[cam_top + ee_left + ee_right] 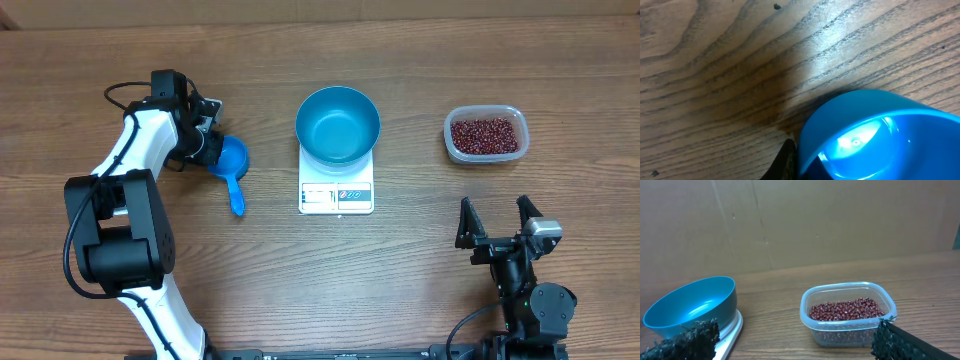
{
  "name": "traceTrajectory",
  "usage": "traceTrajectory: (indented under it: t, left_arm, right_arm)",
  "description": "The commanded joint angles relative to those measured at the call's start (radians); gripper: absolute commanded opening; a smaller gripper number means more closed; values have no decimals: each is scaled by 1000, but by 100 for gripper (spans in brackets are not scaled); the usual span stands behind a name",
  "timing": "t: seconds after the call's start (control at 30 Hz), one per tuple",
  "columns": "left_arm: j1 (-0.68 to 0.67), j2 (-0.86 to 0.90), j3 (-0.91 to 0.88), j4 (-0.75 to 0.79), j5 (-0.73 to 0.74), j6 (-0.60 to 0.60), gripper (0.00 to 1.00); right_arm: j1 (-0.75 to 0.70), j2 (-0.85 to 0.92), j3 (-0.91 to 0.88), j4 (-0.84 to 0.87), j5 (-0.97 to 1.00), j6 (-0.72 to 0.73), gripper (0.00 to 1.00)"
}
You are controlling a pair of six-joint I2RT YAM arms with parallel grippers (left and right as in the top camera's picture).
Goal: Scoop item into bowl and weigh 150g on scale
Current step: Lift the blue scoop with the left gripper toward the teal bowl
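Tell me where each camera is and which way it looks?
Overhead: above the table, looking straight down at bowl, scale, left gripper and right gripper.
Left wrist: low over the table, facing the scoop up close; one dark finger shows.
Right wrist: low, looking forward at the tub of beans; both its fingertips show.
Shared: overhead and right wrist both see bowl, scale, beans.

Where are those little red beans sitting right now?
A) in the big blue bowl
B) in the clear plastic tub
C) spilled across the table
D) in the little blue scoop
B: the beans all lie inside the clear tub, while the blue bowl on the scale and the scoop both show bare blue insides.
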Motion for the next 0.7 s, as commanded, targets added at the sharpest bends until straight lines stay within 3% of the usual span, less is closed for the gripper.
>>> traceTrajectory:
  t: [0.0, 0.13, 0.33, 0.47, 0.53, 0.67]
  left_arm:
    - [-2, 8, 20, -3, 2, -28, 4]
    - [-2, -11, 22, -4, 2, -145, 4]
    - [-1, -104, 32, -7, 12, -449, 4]
    - [-2, -199, 32, -15, 138, -553, 4]
    - [-2, -272, 32, -53, 192, -664, 4]
    - [-3, -340, 32, -89, 223, -729, 4]
  right_arm:
    - [-3, -8, -10, 5, 3, 4, 100]
    - [-3, -8, -10, 5, 3, 4, 100]
    - [-3, -8, -10, 5, 3, 4, 100]
    - [-3, -8, -10, 5, 3, 4, 100]
    - [-3, -8, -10, 5, 3, 4, 100]
    - [-3, -8, -10, 5, 4, 4, 100]
